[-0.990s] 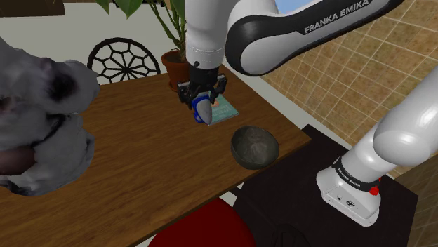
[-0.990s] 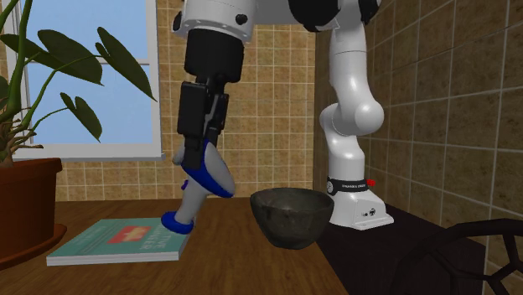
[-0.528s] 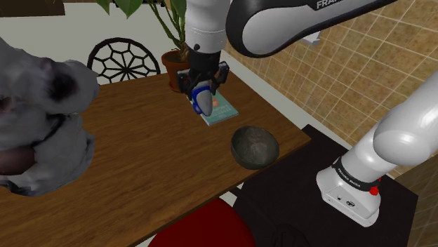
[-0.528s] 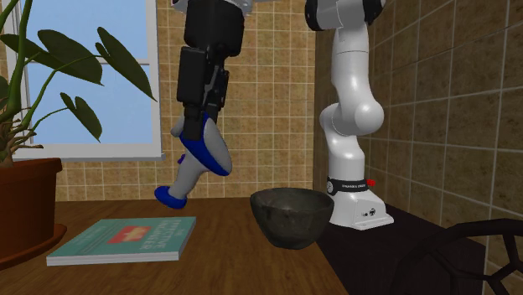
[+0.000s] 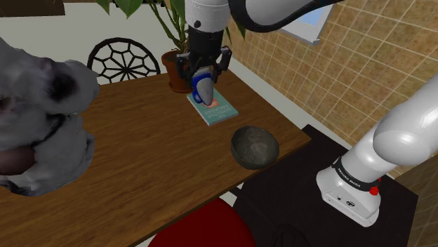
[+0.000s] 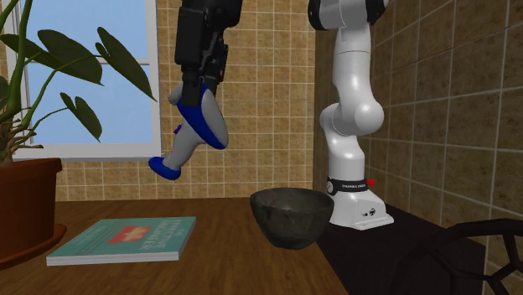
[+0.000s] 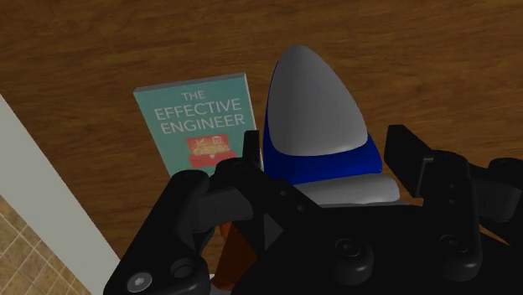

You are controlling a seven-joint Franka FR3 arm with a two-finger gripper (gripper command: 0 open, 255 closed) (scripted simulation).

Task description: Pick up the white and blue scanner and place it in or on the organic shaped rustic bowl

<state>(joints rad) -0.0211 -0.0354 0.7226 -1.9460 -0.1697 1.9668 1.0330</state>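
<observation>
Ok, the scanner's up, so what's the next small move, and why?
Probably carry the scanner sideways toward the bowl at this height. The gripper clasps it high above the book, and the bowl's rim sits lower, to the second exterior view's right.

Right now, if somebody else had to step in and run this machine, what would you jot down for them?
Hand: shut on the scanner, grey and blue, which hangs tilted in the air.
Things: a teal book lies on the wooden table beneath the scanner. The dark bowl stands near the table's edge, on the side toward the stand, with nothing in it.
Done: scanner grasped and off the table.
Left: carry it over the bowl, lower it in, open the hand.
</observation>
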